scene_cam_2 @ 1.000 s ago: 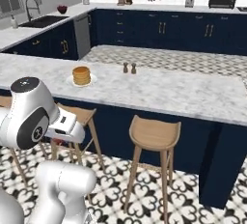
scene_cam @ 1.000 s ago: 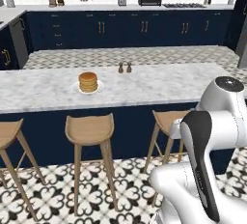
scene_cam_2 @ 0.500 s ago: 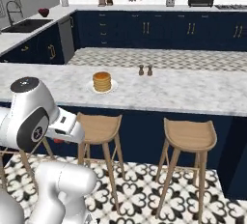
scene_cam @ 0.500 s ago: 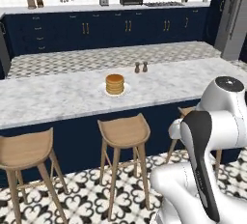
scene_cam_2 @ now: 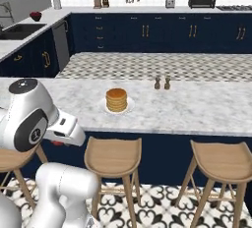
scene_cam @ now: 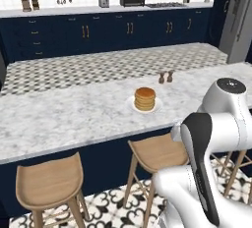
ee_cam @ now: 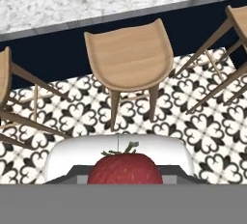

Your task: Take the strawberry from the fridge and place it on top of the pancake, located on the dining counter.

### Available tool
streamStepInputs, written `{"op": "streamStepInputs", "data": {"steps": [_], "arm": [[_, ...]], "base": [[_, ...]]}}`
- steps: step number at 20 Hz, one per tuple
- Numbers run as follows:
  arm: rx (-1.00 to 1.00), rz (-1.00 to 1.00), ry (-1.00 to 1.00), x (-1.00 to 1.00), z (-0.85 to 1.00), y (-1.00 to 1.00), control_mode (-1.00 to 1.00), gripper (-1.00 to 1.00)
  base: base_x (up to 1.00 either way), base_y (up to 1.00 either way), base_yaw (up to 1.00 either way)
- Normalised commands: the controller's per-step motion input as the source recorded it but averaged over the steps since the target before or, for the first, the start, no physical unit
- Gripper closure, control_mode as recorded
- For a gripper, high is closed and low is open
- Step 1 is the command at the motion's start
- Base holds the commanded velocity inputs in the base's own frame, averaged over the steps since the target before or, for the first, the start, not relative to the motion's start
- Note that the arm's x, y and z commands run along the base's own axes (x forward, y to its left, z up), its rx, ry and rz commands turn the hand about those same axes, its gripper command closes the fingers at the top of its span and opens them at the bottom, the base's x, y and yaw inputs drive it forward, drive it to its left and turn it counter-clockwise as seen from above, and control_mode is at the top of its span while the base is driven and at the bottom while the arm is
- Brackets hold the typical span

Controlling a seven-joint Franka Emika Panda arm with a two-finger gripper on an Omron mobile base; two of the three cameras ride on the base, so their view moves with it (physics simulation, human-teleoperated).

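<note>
Clamping the strawberry, gripper closed around it, above a stool

Navy cabinets, patterned floor tiles, wooden stools

Dining counter open around pancake; shakers behind.

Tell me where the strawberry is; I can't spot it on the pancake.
The strawberry is in the shut gripper, low in the hand view, above the floor before a stool.
</note>
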Motion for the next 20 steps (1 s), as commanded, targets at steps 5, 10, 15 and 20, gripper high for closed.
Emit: {"op": "streamStepInputs", "data": {"steps": [5, 10, 15, 20], "arm": [[0.0, 0.0, 0.0, 0.0, 0.0, 0.0, 1.0, 1.0], [0.0, 0.0, 0.0, 0.0, 0.0, 0.0, 1.0, 1.0], [0.0, 0.0, 0.0, 0.0, 0.0, 0.0, 1.0, 1.0], [0.0, 0.0, 0.0, 0.0, 0.0, 0.0, 1.0, 1.0]], "base": [[0.01, -0.42, 0.01], [0.26, -0.19, 0.15], [0.51, -0.15, 0.28], [0.42, -0.49, 0.12]]}}
